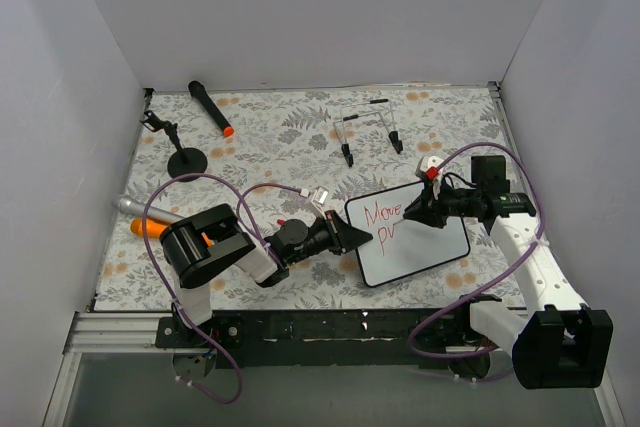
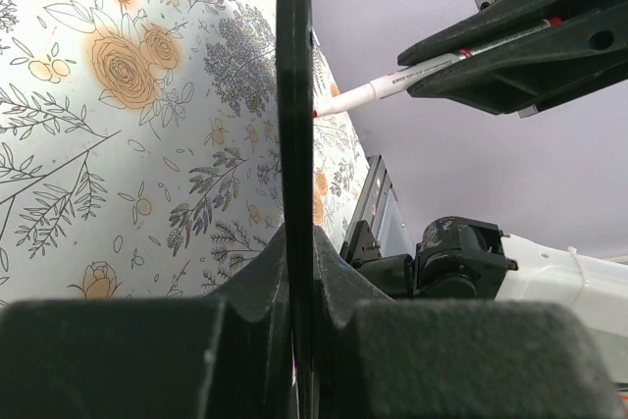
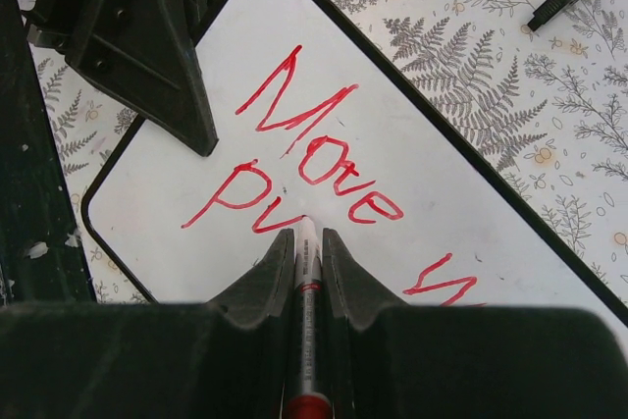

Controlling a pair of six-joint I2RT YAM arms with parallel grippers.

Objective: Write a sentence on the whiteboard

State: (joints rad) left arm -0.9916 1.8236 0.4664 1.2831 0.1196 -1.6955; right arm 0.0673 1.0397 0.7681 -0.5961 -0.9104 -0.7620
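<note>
The whiteboard (image 1: 425, 242) is held up above the floral table, front centre-right; it also shows in the right wrist view (image 3: 461, 174). Red lettering (image 1: 385, 213) reads "Move" with "Pv" beneath; the sentence shows larger in the right wrist view (image 3: 319, 149). My right gripper (image 1: 416, 213) is shut on a red marker (image 3: 306, 291), whose tip touches the board just after "Pv". My left gripper (image 1: 358, 234) is shut on the board's left edge, seen edge-on as a black frame (image 2: 294, 144) in the left wrist view. The marker (image 2: 392, 82) shows there too.
A black microphone with an orange tip (image 1: 212, 108) and a small black stand (image 1: 186, 159) lie at the back left. An orange-and-grey object (image 1: 145, 219) lies left of the left arm. Black clips on a wire frame (image 1: 370, 127) lie behind the board. White walls enclose the table.
</note>
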